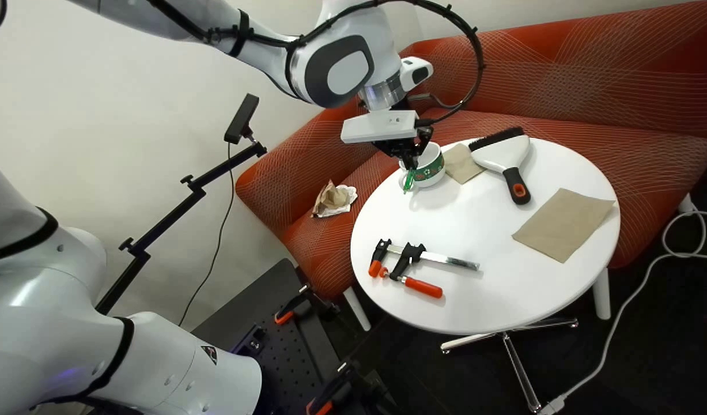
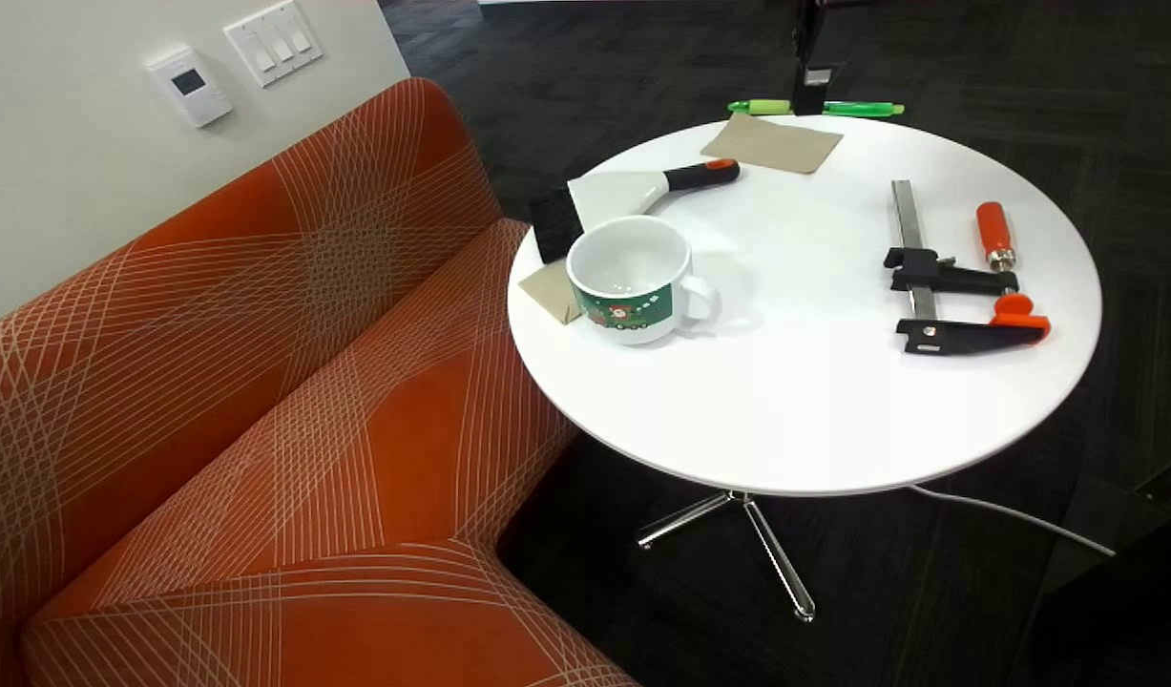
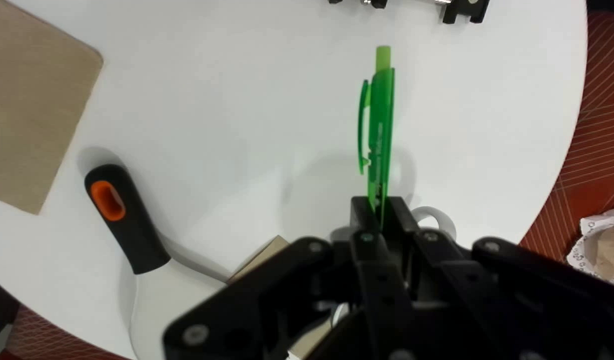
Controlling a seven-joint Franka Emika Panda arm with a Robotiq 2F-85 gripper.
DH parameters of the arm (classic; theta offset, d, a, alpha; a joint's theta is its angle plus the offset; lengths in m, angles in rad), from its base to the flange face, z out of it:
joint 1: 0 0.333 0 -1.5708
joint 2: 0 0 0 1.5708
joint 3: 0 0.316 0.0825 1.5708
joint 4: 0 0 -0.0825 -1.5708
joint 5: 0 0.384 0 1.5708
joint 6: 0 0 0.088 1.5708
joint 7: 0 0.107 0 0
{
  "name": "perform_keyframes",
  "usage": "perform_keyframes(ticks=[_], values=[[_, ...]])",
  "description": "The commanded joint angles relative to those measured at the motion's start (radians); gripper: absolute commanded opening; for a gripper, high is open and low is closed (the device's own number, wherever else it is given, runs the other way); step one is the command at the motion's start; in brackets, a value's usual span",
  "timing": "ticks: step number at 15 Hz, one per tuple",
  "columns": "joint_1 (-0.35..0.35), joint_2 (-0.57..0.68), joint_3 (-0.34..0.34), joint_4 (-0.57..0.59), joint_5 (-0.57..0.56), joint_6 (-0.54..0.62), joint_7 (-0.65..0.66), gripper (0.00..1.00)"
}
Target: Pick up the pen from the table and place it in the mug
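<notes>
Step in hand, as I judge it: pen (image 3: 380,125) into mug (image 2: 629,310). Handling: I should centre above the mouth, tip one end downward, release only once that end is inside. Position: pen clear of the surface (image 2: 795,401), crosswise, pinched near mid-length by my end effector (image 3: 382,214), jaws drawn together on it, both ends free.

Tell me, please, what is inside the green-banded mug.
Inside the green-banded mug, an exterior view shows only white walls and small glints; the near wall hides part of the bottom.
</notes>
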Motion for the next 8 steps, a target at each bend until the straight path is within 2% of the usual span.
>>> perform_keyframes(ticks=[1, 5, 8], values=[[-0.001, 0.008, 0.006, 0.006, 0.013, 0.021, -0.022, 0.03], [-0.024, 0.051, 0.075, 0.033, 0.055, 0.167, -0.157, 0.03], [-0.068, 0.103, 0.166, 0.069, 0.103, 0.242, -0.299, 0.03]])
